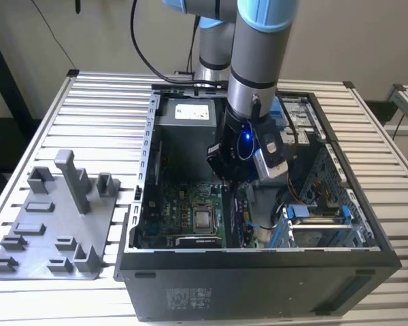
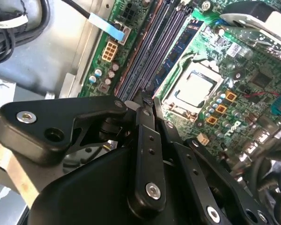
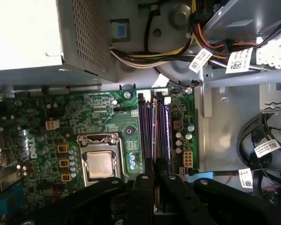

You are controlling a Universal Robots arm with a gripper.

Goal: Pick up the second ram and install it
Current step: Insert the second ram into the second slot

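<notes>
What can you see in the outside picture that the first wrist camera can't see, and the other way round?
The exterior view alone has the grey holder tray on the slatted table and the arm's blue-capped joint. The first wrist view alone has white-tagged cables. Both share the gripper over the memory slots, the processor and the power supply.

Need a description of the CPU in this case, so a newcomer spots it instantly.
Start from the open black computer case and the green motherboard on its floor. The CPU is the bare silver square in a metal frame, beside the long dark memory slots where the hand is. Nothing else on the board is a plain metallic square.
</notes>
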